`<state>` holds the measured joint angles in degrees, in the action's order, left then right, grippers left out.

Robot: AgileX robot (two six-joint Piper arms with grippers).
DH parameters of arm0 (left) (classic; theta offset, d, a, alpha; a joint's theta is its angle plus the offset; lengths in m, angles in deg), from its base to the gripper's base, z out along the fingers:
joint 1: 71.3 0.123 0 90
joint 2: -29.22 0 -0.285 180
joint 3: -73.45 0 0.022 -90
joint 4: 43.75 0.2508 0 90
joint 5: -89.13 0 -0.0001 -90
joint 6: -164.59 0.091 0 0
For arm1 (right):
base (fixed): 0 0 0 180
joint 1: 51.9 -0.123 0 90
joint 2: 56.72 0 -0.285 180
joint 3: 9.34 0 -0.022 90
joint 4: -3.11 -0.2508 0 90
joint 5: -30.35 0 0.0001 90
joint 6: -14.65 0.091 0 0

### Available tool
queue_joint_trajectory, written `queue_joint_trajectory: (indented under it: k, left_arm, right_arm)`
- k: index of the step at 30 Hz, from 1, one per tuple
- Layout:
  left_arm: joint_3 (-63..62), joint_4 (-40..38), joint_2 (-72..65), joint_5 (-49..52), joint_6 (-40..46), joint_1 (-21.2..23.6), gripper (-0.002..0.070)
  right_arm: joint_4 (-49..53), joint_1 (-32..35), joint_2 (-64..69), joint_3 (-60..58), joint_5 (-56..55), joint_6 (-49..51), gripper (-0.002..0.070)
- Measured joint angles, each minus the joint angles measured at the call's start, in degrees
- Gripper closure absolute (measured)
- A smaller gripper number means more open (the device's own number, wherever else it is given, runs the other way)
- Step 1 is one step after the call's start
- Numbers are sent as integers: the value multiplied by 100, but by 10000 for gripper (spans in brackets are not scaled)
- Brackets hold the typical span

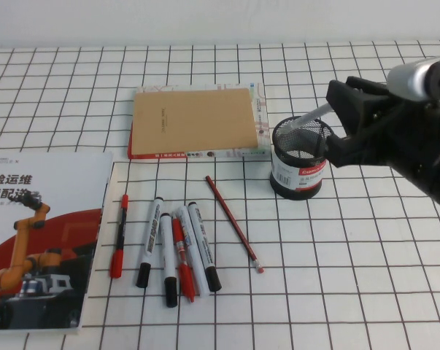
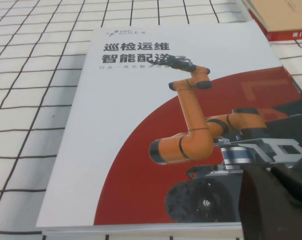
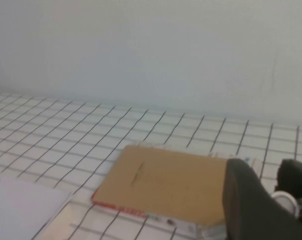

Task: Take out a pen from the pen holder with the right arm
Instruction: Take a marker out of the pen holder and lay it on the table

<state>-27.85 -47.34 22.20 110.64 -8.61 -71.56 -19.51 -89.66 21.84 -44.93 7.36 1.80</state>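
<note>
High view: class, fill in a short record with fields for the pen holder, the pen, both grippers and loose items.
Pen holder: black mesh cup, upright, right of the notebook
Pen: pale, slanting out of the cup, lower end inside
Right gripper: at the cup's rim, fingers shut on the pen
Left gripper: out of view
Loose items: markers, red pencil
</note>
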Motion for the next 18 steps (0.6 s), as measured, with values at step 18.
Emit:
queue_joint_trajectory:
  k: [18]
  left_arm:
    - [0, 0, 0, 0, 0, 0, 679]
  right_arm:
    - [568, 493, -97, 2302, 7129, 1370, 575]
